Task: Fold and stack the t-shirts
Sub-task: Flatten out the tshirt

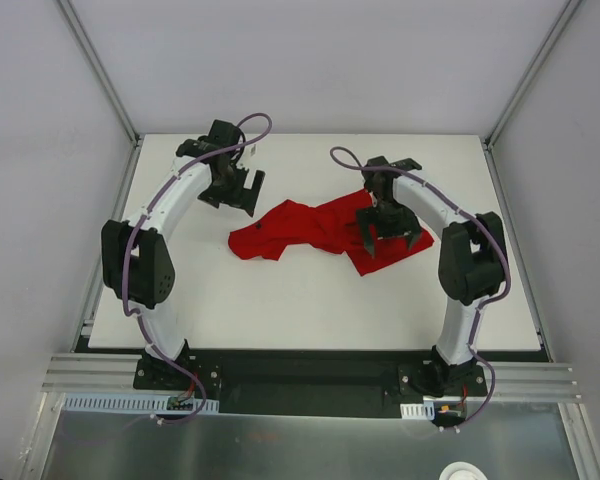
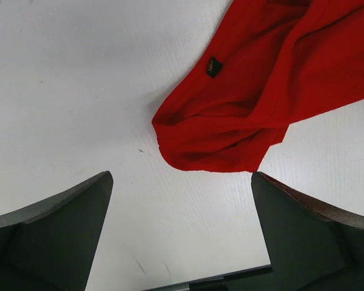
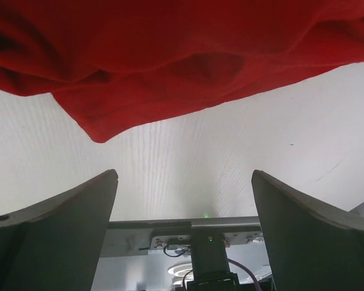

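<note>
Wide-spread fingers (image 2: 60,230) fill my left wrist view: my left gripper (image 2: 181,179) hangs released and empty, just beside an edge of the red t-shirt (image 2: 273,91). On the white table (image 1: 310,300) that shirt lies crumpled mid-table with no fold made, so I judge all the work remains. My right gripper (image 3: 183,176) gapes above the shirt's right part, grasping nothing.

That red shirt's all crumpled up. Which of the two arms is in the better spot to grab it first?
Probably the right. The open right gripper hangs over the right end of the t-shirt, while the open left gripper sits over bare table, off the cloth's left end.
</note>
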Controlling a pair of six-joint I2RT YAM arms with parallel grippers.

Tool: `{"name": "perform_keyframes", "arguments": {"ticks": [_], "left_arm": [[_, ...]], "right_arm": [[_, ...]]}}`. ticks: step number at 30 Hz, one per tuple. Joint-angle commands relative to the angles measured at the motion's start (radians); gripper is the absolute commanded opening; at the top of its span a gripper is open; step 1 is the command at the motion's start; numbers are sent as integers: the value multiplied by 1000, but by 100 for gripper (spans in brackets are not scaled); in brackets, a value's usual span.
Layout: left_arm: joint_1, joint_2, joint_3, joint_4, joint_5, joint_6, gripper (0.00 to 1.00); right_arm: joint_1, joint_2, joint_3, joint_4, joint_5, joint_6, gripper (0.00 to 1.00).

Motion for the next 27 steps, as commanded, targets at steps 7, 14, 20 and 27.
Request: {"name": "perform_keyframes", "arguments": {"ticks": [7, 14, 20, 27], "left_arm": [[-12, -7, 46, -14, 68, 39, 99], [-11, 11, 19, -13, 25, 26, 99], [-11, 66, 12, -30, 79, 14, 99], [-11, 129, 22, -22, 223, 5, 96]], "right_arm": [[62, -45, 277, -19, -7, -12, 97], [106, -11, 236, -10, -23, 5, 97], [109, -48, 28, 42, -35, 15, 98], [109, -20, -15, 50, -93, 17, 99]]}}
